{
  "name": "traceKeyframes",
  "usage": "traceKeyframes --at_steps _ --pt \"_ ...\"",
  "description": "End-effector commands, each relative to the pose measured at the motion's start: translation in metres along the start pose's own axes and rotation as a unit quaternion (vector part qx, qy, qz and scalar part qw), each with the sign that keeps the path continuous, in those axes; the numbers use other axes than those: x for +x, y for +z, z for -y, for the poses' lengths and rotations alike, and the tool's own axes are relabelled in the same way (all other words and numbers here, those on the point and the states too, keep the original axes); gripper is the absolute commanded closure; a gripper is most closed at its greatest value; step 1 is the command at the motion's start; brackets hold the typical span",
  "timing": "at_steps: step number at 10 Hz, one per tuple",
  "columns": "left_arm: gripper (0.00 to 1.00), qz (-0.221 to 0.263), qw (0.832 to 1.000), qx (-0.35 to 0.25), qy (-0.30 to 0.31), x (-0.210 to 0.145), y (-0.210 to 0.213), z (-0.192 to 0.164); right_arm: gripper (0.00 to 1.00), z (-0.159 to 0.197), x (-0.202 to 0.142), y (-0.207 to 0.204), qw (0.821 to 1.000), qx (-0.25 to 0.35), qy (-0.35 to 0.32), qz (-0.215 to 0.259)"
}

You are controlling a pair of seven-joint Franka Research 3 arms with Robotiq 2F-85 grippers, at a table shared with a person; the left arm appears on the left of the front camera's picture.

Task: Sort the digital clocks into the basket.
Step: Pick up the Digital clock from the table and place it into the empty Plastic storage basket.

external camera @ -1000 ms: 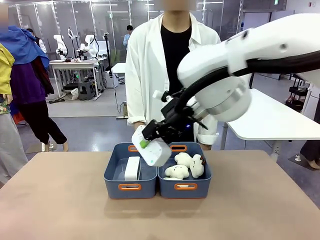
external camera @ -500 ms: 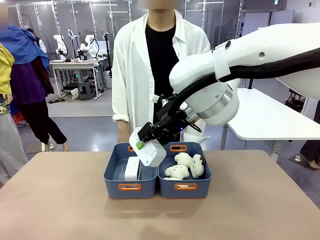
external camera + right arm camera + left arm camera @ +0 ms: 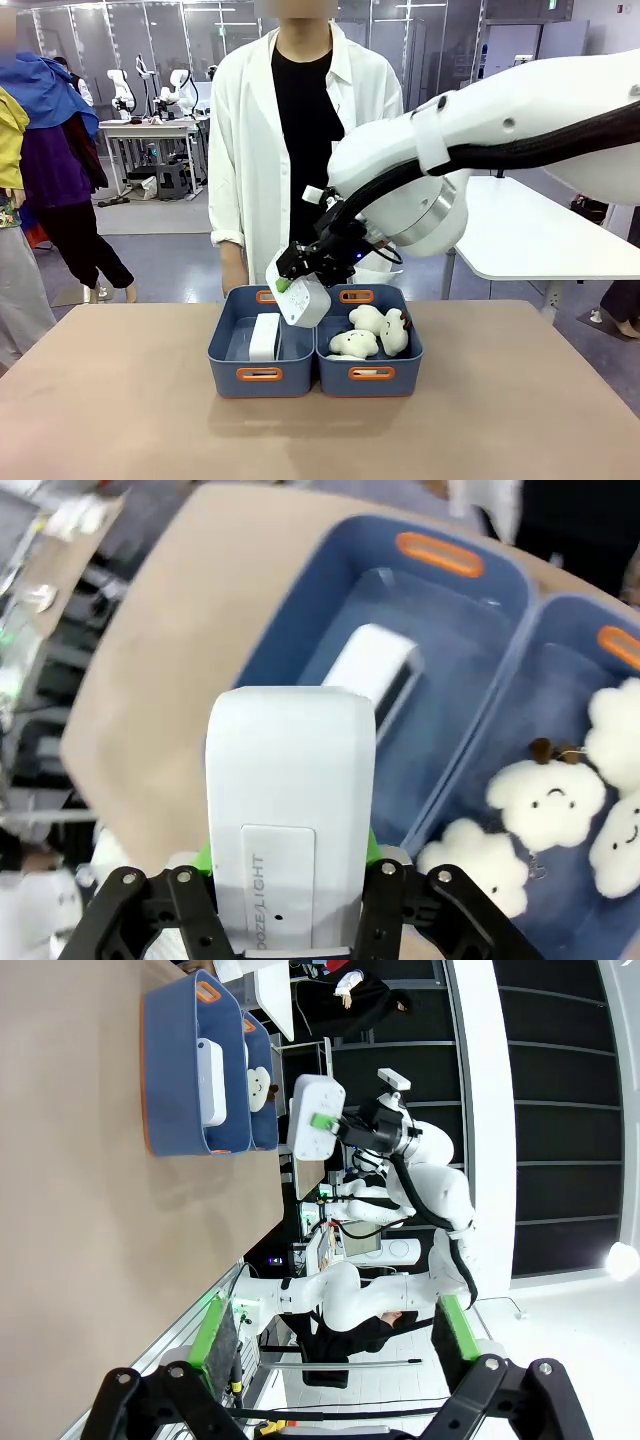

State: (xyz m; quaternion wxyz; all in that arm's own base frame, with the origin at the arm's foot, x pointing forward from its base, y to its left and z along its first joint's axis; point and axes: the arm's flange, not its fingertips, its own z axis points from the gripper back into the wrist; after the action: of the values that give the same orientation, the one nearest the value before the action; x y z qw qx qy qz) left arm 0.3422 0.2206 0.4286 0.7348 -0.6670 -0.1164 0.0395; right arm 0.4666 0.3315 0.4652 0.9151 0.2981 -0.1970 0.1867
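While clamped between the right jaws, digital clock (image 3: pixel 302 301) above basket (image 3: pixel 262 375); left jaws wide.

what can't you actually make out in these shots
- Held clock, right wrist view: its lower end is cut off by the bottom edge and covered by the right gripper; the button print is partly cut off.
- Clock in the left basket, front view: its display is too small to read, and the basket wall hides its base.
- Plush toys, front view: the count is unclear, since they overlap.
- Left gripper, left wrist view: nothing between its fingers; the arm behind it is out of frame.
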Motion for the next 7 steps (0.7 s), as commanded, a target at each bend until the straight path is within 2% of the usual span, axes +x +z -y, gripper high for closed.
traceKeyframes --at_steps 1,3,7 --pt "0.0 0.002 1.0 0.011 0.007 -0.004 0.0 0.004 0.48 -0.017 0.02 -0.026 0.992 -0.098 -0.072 -0.012" --pt "0.0 0.002 1.0 0.011 0.007 -0.004 0.0 0.004 0.48 -0.018 0.032 -0.043 0.984 -0.139 -0.107 -0.014" --pt "0.0 0.002 1.0 0.011 0.007 -0.004 0.0 0.004 0.48 -0.009 0.047 -0.076 0.981 -0.132 -0.143 0.004"
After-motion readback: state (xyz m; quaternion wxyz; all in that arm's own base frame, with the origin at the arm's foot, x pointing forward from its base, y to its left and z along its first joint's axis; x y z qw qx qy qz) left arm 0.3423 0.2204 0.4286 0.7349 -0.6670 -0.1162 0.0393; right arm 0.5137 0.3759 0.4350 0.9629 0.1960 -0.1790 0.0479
